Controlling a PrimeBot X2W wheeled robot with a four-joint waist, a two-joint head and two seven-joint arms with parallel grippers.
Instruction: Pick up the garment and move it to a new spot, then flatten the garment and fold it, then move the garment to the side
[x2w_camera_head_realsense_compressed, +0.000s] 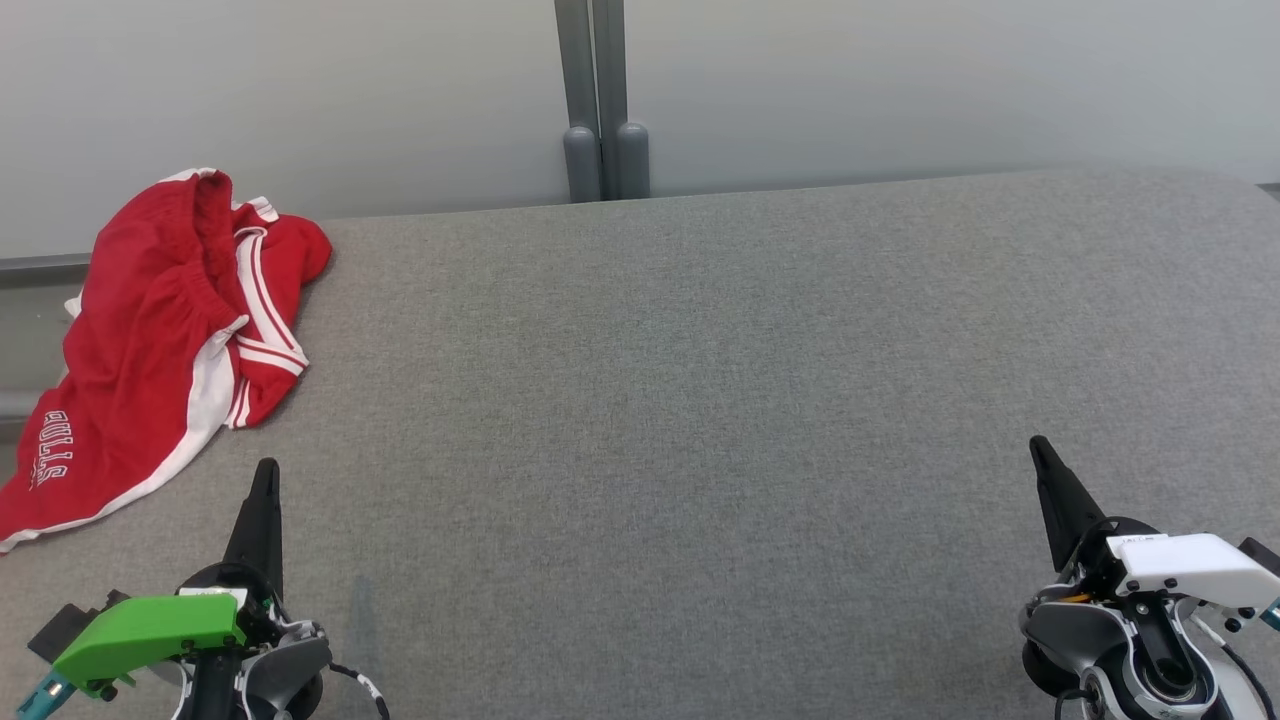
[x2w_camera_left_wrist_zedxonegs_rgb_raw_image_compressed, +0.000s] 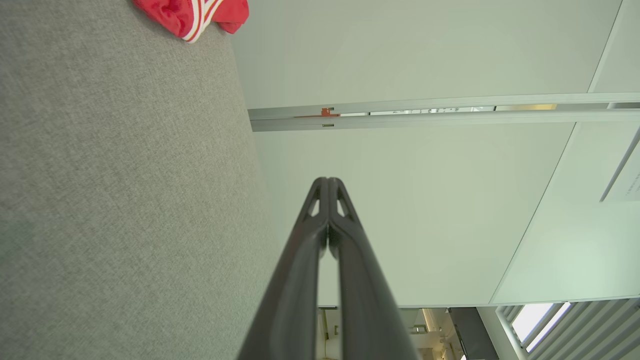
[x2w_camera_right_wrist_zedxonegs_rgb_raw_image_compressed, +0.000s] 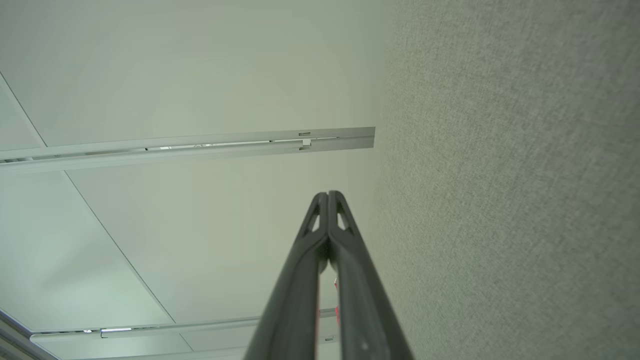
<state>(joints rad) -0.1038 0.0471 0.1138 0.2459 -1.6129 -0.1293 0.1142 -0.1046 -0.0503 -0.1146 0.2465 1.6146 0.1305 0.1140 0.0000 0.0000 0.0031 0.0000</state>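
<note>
The garment (x2w_camera_head_realsense_compressed: 160, 340) is a pair of red shorts with white stripes and lettering, lying crumpled at the far left of the grey table (x2w_camera_head_realsense_compressed: 700, 400), partly hanging over its left edge. A corner of the garment (x2w_camera_left_wrist_zedxonegs_rgb_raw_image_compressed: 195, 15) shows at the top of the left wrist view. My left gripper (x2w_camera_head_realsense_compressed: 265, 470) rests at the lower left, just below the shorts, shut and holding nothing (x2w_camera_left_wrist_zedxonegs_rgb_raw_image_compressed: 327, 181). At the lower right, far from the garment, my right gripper (x2w_camera_head_realsense_compressed: 1037, 447) is also shut and holds nothing (x2w_camera_right_wrist_zedxonegs_rgb_raw_image_compressed: 328, 194).
A pale wall runs behind the table, with a grey post (x2w_camera_head_realsense_compressed: 600, 100) at the back centre. The grey felt table top stretches wide between the two grippers. Its back edge meets the wall.
</note>
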